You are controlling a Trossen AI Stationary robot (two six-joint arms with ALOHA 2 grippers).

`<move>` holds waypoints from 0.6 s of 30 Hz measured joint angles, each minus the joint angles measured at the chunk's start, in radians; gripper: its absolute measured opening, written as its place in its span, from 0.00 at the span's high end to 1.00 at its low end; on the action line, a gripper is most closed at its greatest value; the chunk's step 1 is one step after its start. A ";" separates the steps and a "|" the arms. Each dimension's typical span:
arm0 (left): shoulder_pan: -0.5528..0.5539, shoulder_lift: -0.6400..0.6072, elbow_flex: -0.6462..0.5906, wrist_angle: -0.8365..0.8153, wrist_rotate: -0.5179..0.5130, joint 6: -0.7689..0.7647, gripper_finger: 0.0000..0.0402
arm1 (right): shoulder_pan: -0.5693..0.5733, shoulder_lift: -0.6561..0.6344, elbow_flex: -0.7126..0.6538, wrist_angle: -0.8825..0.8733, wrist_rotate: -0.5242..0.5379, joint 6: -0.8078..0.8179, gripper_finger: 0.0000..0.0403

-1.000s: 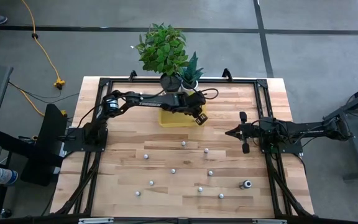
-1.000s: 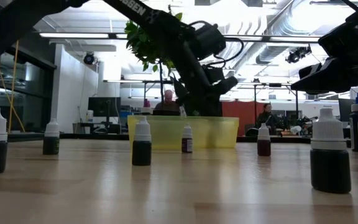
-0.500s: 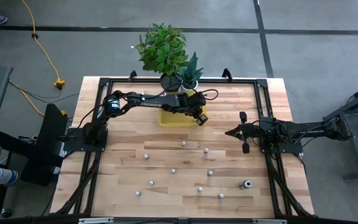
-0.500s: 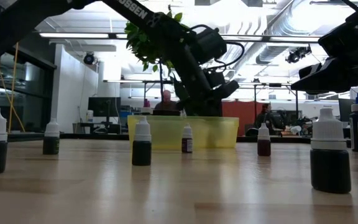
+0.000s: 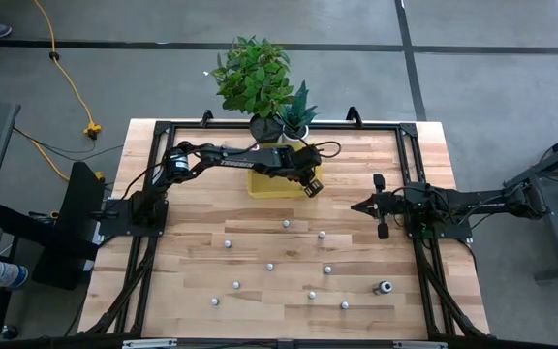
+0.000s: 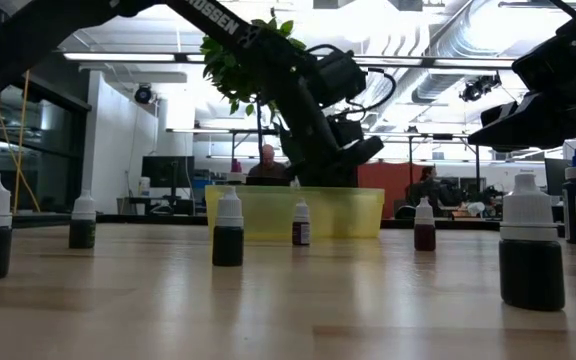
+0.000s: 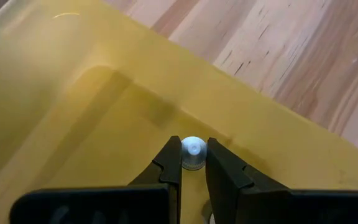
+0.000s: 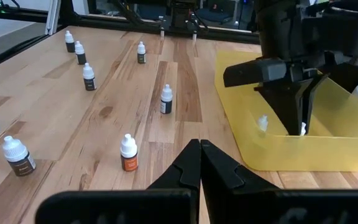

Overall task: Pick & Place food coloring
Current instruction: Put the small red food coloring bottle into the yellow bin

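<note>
A translucent yellow tray (image 5: pixel 263 186) sits at the far middle of the table. My left gripper (image 5: pixel 310 184) reaches down into it and is shut on a small food coloring bottle with a whitish cap (image 7: pixel 193 148). Another small bottle (image 8: pixel 263 122) lies inside the tray. Several food coloring bottles stand on their bases across the near half of the table, among them one (image 5: pixel 286 223) and a larger one (image 5: pixel 384 287). At the table's right side my right gripper (image 5: pixel 356 206) waits shut, with nothing between its fingers (image 8: pixel 199 163). My left gripper pinches the bottle's whitish cap (image 7: pixel 194 163) between its two fingertips, coming from above and slanting down toward the table's right. The bottle hangs upright below the fingers, inside the tray's walls. Whether its base touches the tray floor I cannot tell.
Two potted plants (image 5: pixel 255 78) stand right behind the tray at the far edge. A black frame rail (image 5: pixel 260 124) runs along the table's edges. Bare wood (image 5: pixel 356 165) lies between the tray and my right gripper.
My left gripper has sunk a little into the yellow tray, still shut on the bottle.
</note>
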 joint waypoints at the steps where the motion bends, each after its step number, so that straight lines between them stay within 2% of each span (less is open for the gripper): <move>1: 0.000 0.000 0.000 -0.002 -0.001 0.000 0.91 | 0.000 0.000 0.000 0.000 0.000 0.000 1.00; 10: 0.000 0.000 0.000 -0.002 -0.001 0.000 0.91 | 0.000 0.000 0.000 0.000 0.000 0.000 1.00; 18: 0.000 0.000 -0.001 -0.004 -0.002 0.011 0.80 | 0.000 0.000 0.000 0.000 0.000 0.000 1.00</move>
